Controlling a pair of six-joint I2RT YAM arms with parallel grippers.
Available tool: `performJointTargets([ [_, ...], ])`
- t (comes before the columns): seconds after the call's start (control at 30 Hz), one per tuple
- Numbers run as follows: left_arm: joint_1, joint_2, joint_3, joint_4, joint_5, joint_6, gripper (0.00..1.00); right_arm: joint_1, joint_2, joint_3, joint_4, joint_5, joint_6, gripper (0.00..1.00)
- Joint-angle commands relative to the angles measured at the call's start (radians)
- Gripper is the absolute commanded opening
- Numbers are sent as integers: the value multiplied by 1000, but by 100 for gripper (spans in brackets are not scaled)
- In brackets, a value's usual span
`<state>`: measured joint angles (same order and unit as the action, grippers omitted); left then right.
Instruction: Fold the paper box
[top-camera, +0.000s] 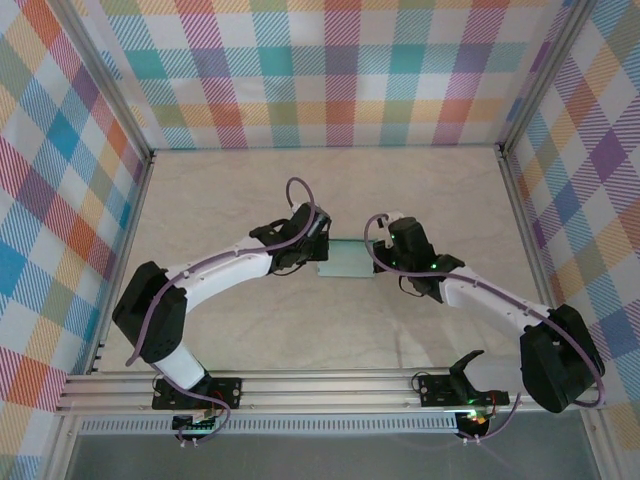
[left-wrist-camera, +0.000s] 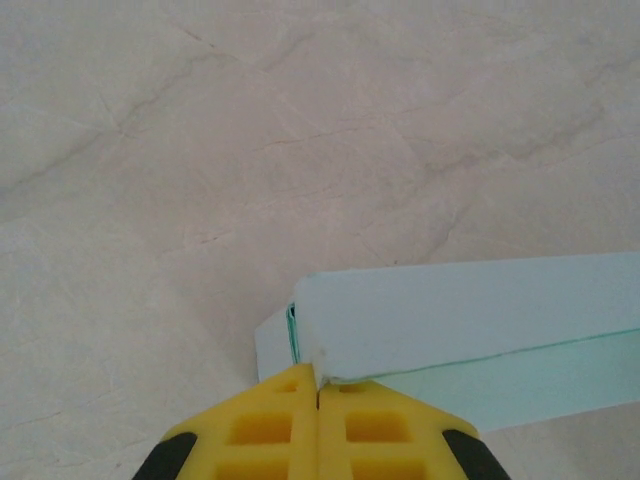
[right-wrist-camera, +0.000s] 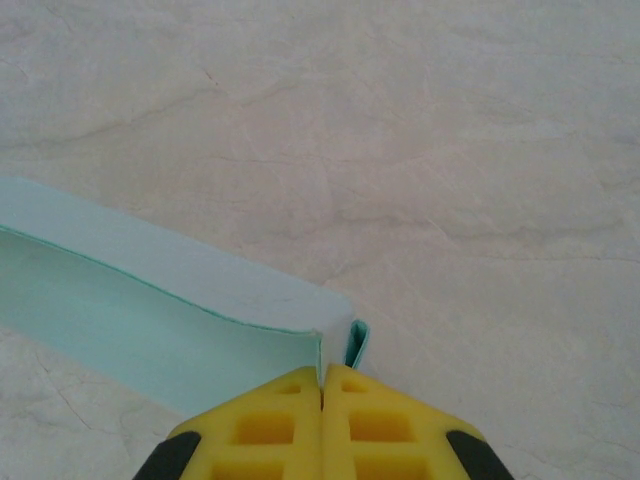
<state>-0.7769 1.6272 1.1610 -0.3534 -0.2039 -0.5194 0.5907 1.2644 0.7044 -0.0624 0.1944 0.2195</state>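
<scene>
At the middle of the worktop (top-camera: 330, 190), between the two wrists: the paper box (top-camera: 347, 259), a small rectangle of pale mint card, long side running left to right.

Left arm (top-camera: 220, 268) — up from its base at the near rail, out to a dark elbow at the far left, then bent back inward along a white forearm, wrist pitched down over the left end of the box. Right arm (top-camera: 490, 295) — mirrored: out to a dark elbow at the far right, forearm angled back toward the centre, wrist tipped down over the right end of the box. Both arms bowed toward each other, wrists near but apart, card spanning the gap.

From the left wrist: left end effector (left-wrist-camera: 318, 385), yellow fingers pressed together, clamped on a corner of the paper box (left-wrist-camera: 470, 315). Upper panel lifted off the greener layer beneath, a short side flap just beside the tips.

From the right wrist: right end effector (right-wrist-camera: 322, 372), fingers likewise together, pinching the paper box (right-wrist-camera: 150, 290) at its near corner. Top panel raised and curving away to the left, a small flap upright just right of the tips. Pale marbled worktop beyond.
</scene>
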Motion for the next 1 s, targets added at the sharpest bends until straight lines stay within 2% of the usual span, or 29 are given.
performJointTargets([
  [0.0, -17, 17, -59, -36, -18, 15, 0, 20, -16, -52, 12, -43, -4, 7],
  [0.07, -17, 17, -61, -39, -24, 16, 0, 20, -48, -60, 22, -46, -13, 9],
  [0.13, -17, 19, -58, -43, -29, 15, 0, 20, -78, -66, 30, -43, -21, 18],
  [0.3, -19, 25, -52, -57, -39, 15, 0, 20, -161, -72, 22, -46, -44, 64],
  [0.37, -21, 23, -58, -50, -43, 16, 0, 19, -192, -72, 15, -27, -47, 75],
  [0.47, -22, 20, -64, -45, -42, 19, 0, 18, -217, -55, 0, 19, 1, 83],
  [0.6, -30, 23, -73, -26, -59, 33, 0, -16, -130, 83, -157, 61, 246, 81],
  [0.73, -48, 25, -96, 14, -97, 51, 0, -36, 12, 195, -211, -24, 406, 78],
  [0.87, -75, 11, -129, 54, -157, 54, 0, -38, 114, 243, -191, -103, 474, 68],
  [0.97, -91, -2, -143, 65, -197, 57, 2, -38, 136, 240, -200, -105, 493, 60],
])
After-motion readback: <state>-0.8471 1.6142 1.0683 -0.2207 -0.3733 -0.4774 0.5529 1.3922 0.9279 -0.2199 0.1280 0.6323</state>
